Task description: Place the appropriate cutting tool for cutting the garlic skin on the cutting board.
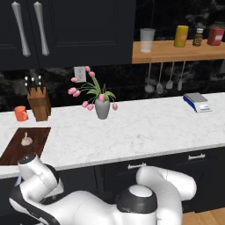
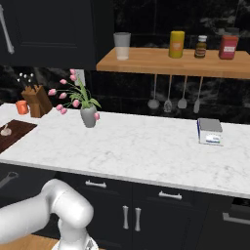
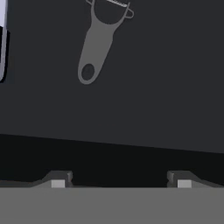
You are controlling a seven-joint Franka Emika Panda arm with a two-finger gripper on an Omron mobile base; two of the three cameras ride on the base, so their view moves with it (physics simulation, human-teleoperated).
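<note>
In the hand view the gripper [image 3: 118,183] looks down into a dark drawer, fingers spread wide with nothing between them. The peeler [image 3: 99,40] lies up ahead, handle toward the gripper. Left of the peeler, at the frame edge, a silver strip with a black end is probably the knife [image 3: 2,39], lengthwise away. Garlic [image 1: 27,139] sits on the board [image 1: 17,151] above, with bare room around it.

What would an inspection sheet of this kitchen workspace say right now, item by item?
Surface: white marble counter, dark cabinets below.
Job's things: garlic lying on the cutting board; at the hand view's left edge, a sliver of silver blade, probably the knife.
Clutter: grey peeler on a dark surface, knife block, tulip vase, orange cup, kitchen scale.
Hand: fingertips set wide apart, holding nothing.
Cables: nothing seen.
Surroundings: wooden shelf with jars, utensils hanging beneath.
</note>
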